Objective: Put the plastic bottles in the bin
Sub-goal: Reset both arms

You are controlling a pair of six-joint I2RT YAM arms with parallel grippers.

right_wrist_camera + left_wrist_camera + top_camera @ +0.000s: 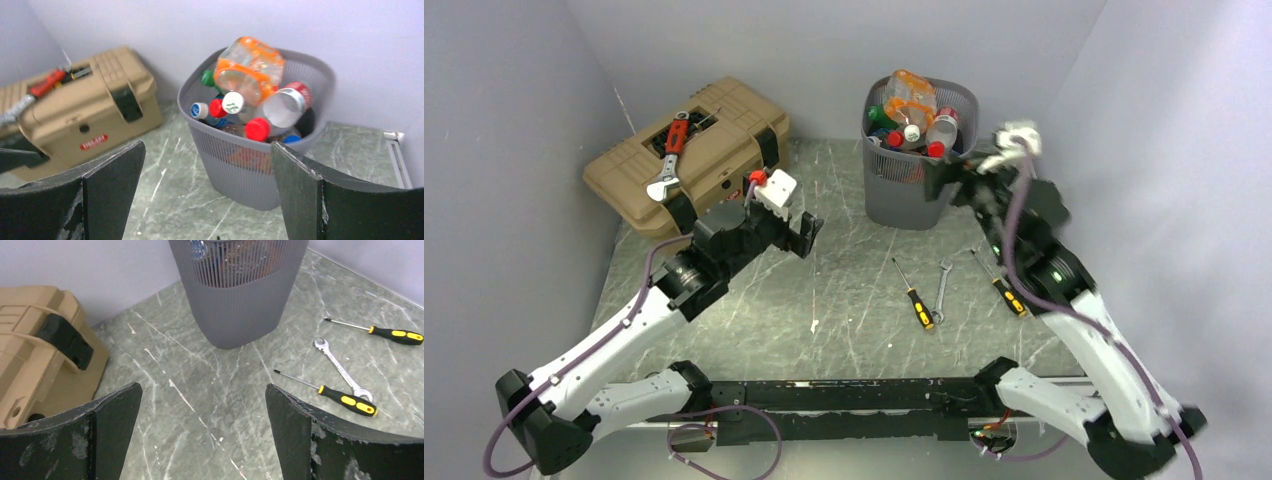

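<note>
Right gripper (207, 150): fingers spread wide, nothing between them; positioned close to the right side of the rim of the bin (902, 200). Left gripper (202, 390): likewise spread wide and empty, raised above the table (844, 300) between the toolbox (714, 130) and the bin, apart from both. Bin location: upright at the far side of the table, filled to the rim. Inside the bin: plastic bottles (248, 67) piled up, an orange-labelled one uppermost and projecting above the rim. On the table in front of the bin: one screwdriver (914, 298), a spanner (942, 288), a second screwdriver (1004, 290). On the toolbox lid: a red-handled adjustable wrench (672, 152).
</note>
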